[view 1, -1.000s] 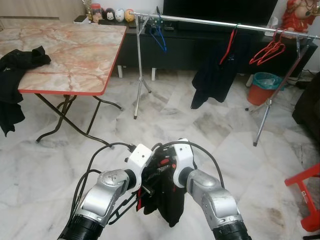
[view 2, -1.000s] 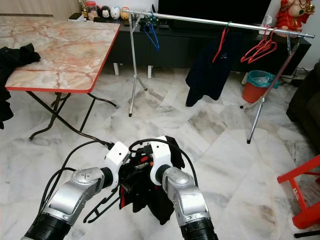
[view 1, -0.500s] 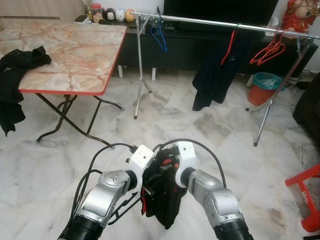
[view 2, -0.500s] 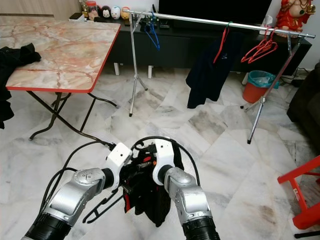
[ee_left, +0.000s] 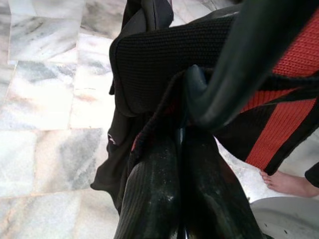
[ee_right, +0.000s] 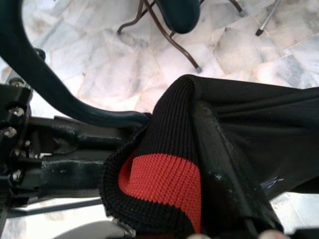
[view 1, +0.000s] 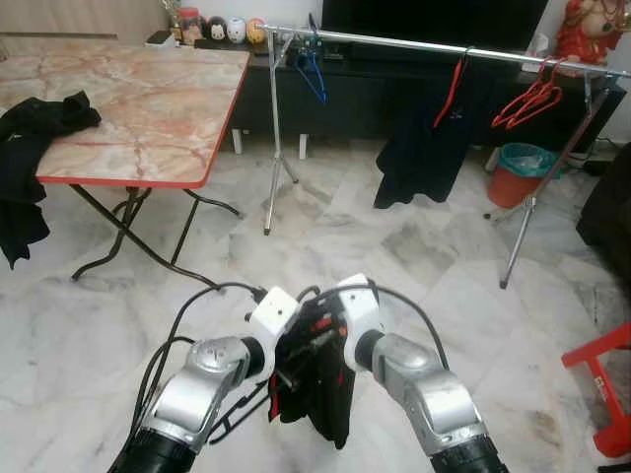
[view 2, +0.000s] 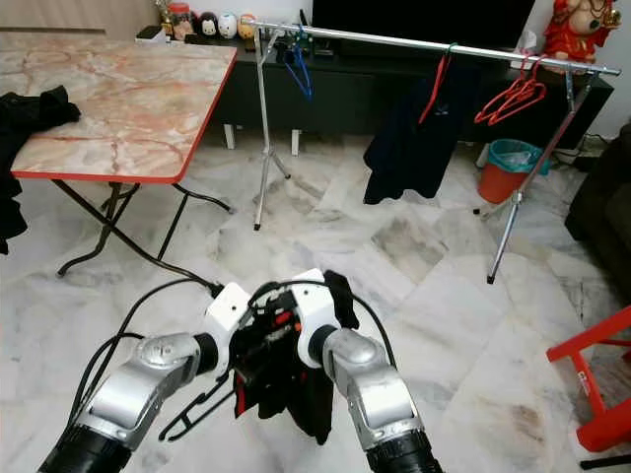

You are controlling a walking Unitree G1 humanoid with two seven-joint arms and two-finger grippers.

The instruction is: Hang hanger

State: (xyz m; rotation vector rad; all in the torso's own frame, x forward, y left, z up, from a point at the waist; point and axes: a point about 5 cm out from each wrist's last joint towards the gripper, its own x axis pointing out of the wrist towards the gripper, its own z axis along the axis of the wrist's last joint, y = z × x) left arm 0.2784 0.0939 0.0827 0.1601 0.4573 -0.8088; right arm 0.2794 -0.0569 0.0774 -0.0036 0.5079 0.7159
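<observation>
The floor is white marble tiles. One folding table stands at the left with one black cloth on it. One clothes rail carries one dark garment. The left gripper and right gripper, each with fingers pressed together, pinch the black and red garment on its dark hanger, low between the arms.
</observation>
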